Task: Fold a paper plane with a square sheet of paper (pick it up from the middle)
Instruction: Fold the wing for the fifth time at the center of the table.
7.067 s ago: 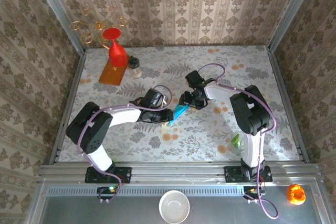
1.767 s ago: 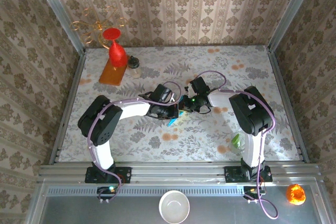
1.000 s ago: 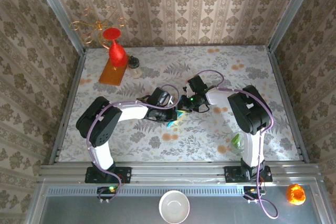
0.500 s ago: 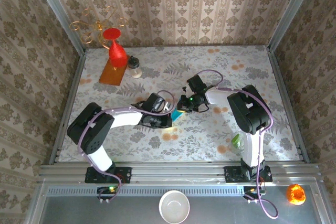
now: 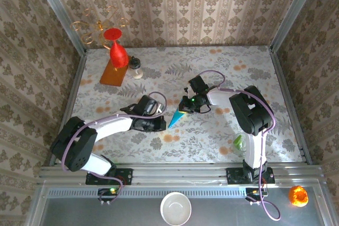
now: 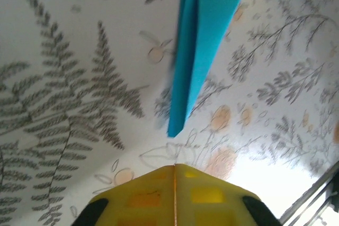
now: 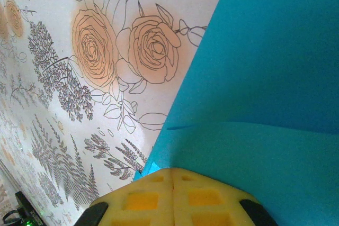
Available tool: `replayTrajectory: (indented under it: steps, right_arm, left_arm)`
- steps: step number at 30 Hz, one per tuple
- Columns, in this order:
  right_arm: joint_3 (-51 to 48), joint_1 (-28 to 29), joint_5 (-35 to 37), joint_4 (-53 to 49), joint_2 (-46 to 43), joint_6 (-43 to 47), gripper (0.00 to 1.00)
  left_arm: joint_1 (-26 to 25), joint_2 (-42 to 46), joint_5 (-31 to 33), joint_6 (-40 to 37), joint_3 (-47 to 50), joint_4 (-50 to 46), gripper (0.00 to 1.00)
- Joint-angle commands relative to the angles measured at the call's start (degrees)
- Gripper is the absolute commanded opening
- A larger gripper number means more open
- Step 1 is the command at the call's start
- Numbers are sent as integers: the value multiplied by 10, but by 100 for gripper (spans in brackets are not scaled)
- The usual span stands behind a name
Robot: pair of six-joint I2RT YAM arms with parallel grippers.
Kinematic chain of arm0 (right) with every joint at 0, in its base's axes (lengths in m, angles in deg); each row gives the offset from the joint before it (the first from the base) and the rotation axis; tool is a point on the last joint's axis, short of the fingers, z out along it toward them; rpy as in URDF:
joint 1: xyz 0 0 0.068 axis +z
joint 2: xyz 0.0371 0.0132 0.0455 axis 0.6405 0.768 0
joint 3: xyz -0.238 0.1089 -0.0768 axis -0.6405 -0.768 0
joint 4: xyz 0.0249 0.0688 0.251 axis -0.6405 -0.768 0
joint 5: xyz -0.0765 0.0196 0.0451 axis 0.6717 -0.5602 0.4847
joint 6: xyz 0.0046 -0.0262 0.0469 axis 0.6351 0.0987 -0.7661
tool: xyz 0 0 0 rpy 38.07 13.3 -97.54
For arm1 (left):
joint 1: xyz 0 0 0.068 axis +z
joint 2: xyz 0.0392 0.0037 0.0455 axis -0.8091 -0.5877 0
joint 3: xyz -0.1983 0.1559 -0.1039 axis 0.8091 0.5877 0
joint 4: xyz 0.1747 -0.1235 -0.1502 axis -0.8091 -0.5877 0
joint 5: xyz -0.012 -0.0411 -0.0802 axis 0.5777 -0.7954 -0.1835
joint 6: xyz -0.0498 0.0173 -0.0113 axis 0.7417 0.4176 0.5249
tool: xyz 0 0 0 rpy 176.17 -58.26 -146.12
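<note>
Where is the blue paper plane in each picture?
Top external: the paper plane is in the middle of the table, nose pointing near-left.
Left wrist: the paper plane is at top centre, its nose pointing down the picture.
Right wrist: the paper plane is close up across the right half.
Shared landmark: the flowery table cover under it.

Lab robot booth: wallpapered panels (image 5: 185, 9), aluminium frame (image 5: 58, 8), floral table cover (image 5: 212, 136)

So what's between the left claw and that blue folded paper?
Just bare flowered tablecloth. In the left wrist view, the paper plane ends at a tip just short of the left gripper.
</note>
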Motion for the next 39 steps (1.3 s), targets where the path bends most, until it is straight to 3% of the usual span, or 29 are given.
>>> replayTrajectory:
  steps: [1, 4, 8, 16, 28, 39]
  right_arm:
    - [-6, -5, 55, -60, 36, 0, 9]
    - [-2, -5, 47, -55, 36, -5, 9]
    - [3, -5, 44, -55, 35, -7, 10]
    - [4, -5, 42, -51, 33, -9, 12]
    - [6, -6, 42, -52, 35, -9, 13]
    - [8, -10, 9, -30, 8, -12, 15]
  left_arm:
    - [-13, -11, 56, -22, -35, -12, 20]
    - [-19, -43, 73, -37, -62, -13, 30]
    - [-32, -87, 77, -55, -97, -23, 35]
    - [-45, -115, 89, -70, -110, -56, 37]
    - [-44, -149, 66, -65, -112, -60, 19]
    - [-42, -152, 62, -63, -104, -58, 18]
